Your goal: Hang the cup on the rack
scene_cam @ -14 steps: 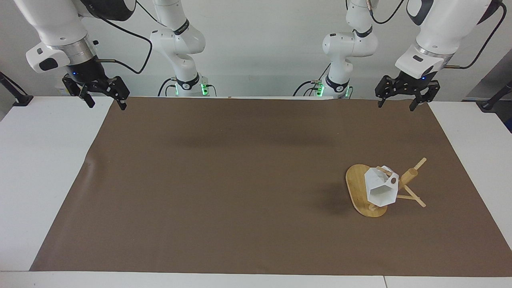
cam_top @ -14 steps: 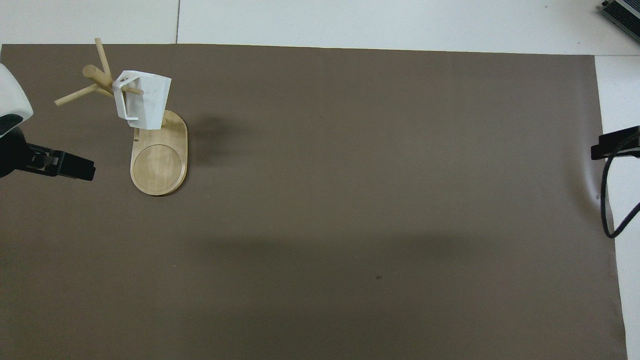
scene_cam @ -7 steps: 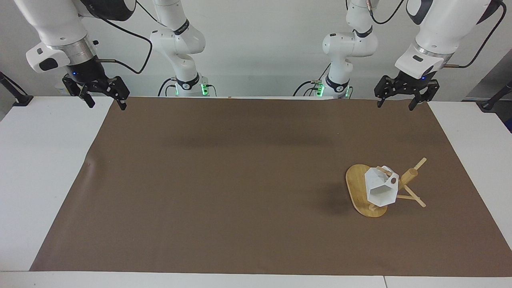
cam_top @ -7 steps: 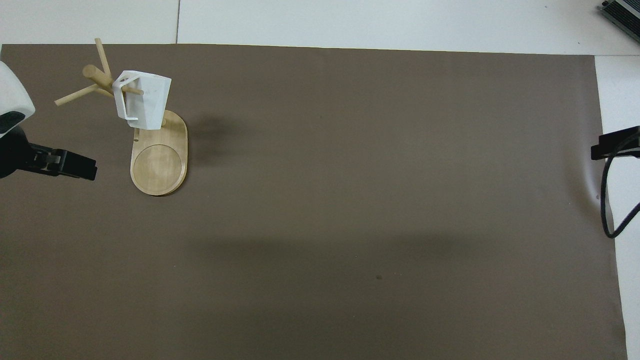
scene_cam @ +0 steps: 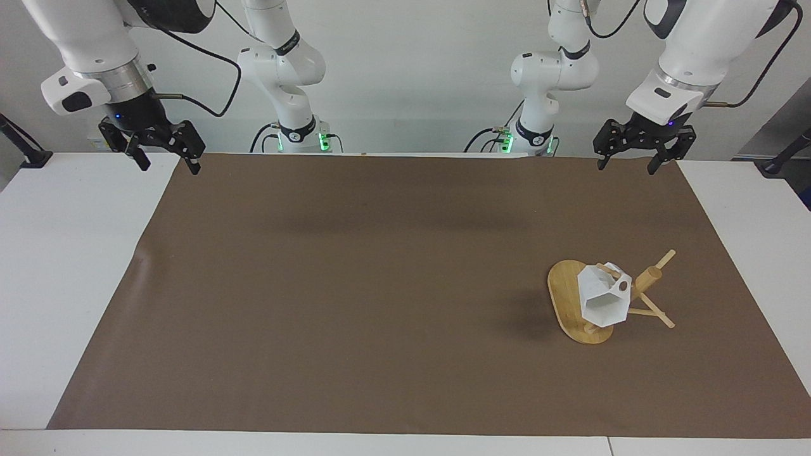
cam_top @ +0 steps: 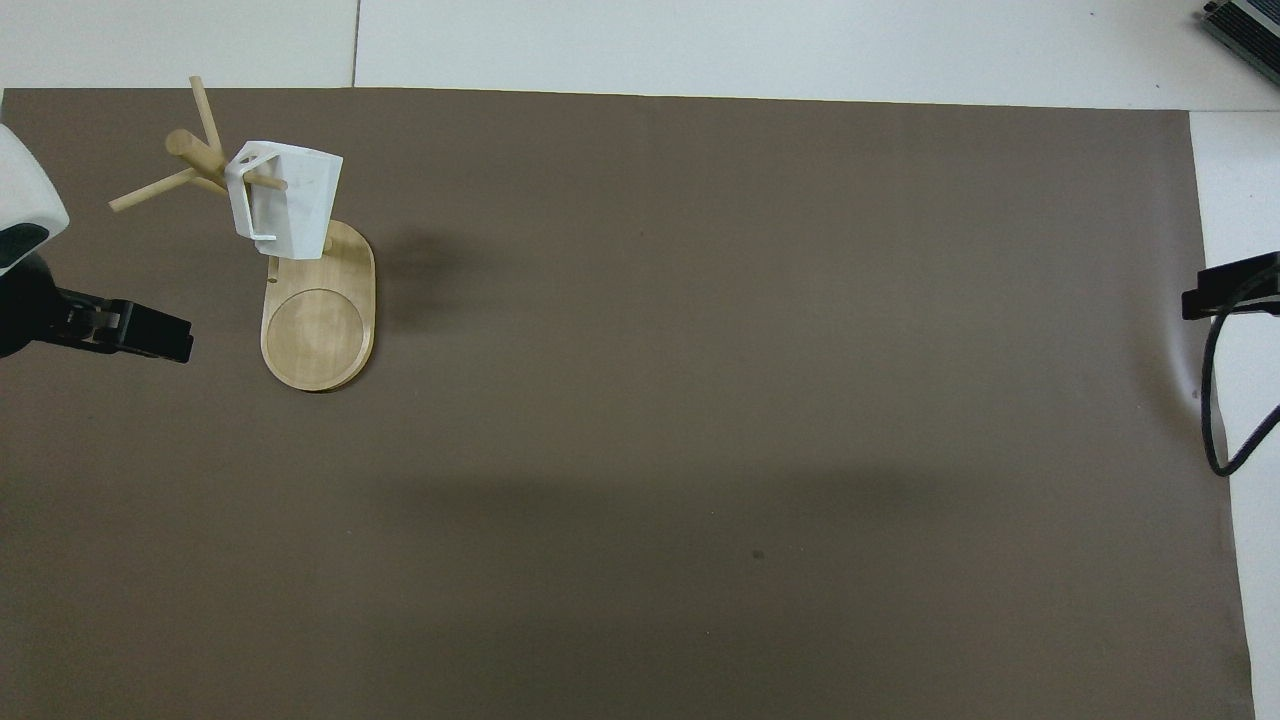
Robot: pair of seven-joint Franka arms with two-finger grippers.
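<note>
On rack (scene_cam: 573,304), cup (scene_cam: 603,301), off gripper (scene_cam: 624,166)

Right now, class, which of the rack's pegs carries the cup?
The peg pointing toward the right arm's end of the table: it passes through the handle of the cup. The rack's other pegs are bare.

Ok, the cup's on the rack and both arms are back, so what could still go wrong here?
1. The cup hangs by its handle on one thin peg and tilts, so a bump could slide it off.
2. The rack carries the cup on one side only, so it might tip if knocked.
3. The left gripper, open and empty, is up over the mat's edge at that end; a low sweep could hit the pegs. The right gripper waits open.
</note>
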